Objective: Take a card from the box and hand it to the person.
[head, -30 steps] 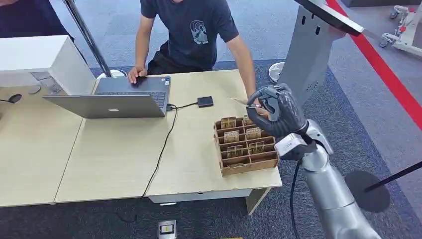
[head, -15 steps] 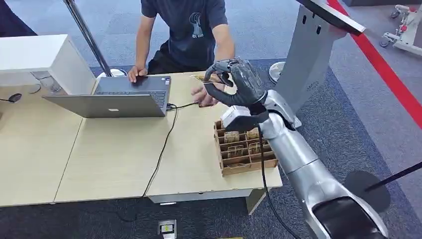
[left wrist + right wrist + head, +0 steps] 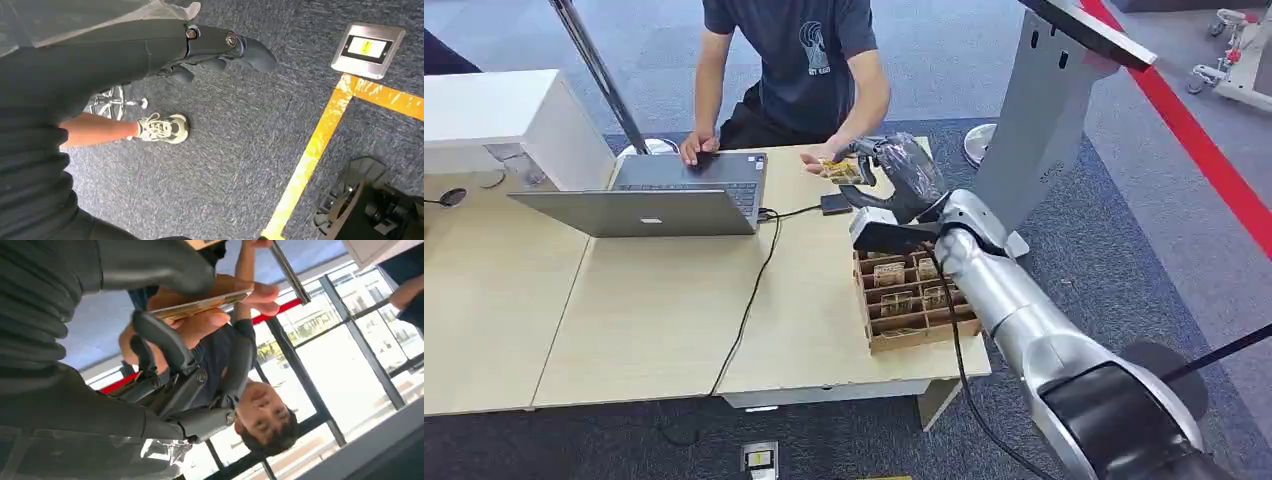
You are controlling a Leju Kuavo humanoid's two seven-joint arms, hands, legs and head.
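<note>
My right hand (image 3: 896,172) reaches over the far side of the table and has opened its thumb and fingers around a thin tan card (image 3: 839,170). The person's hand (image 3: 822,160) meets the card from the other side. In the right wrist view the person's fingers (image 3: 227,302) clasp the far end of the card (image 3: 197,306) while my dark fingers (image 3: 162,342) still touch its near end. The wooden card box (image 3: 916,296) with several upright cards stands at the table's right front, below my forearm. My left hand (image 3: 220,44) hangs over the carpet, holding nothing, fingers loosely apart.
A person in a dark shirt (image 3: 809,60) sits behind the table (image 3: 654,320), with the other hand on an open laptop (image 3: 674,195). A black cable and a small black device (image 3: 835,204) lie between laptop and box. A grey stand (image 3: 1044,110) rises at the right.
My right arm has carried the card from above the box away and leftward to the person. The person's hand has come up and now grasps the card's far end.
</note>
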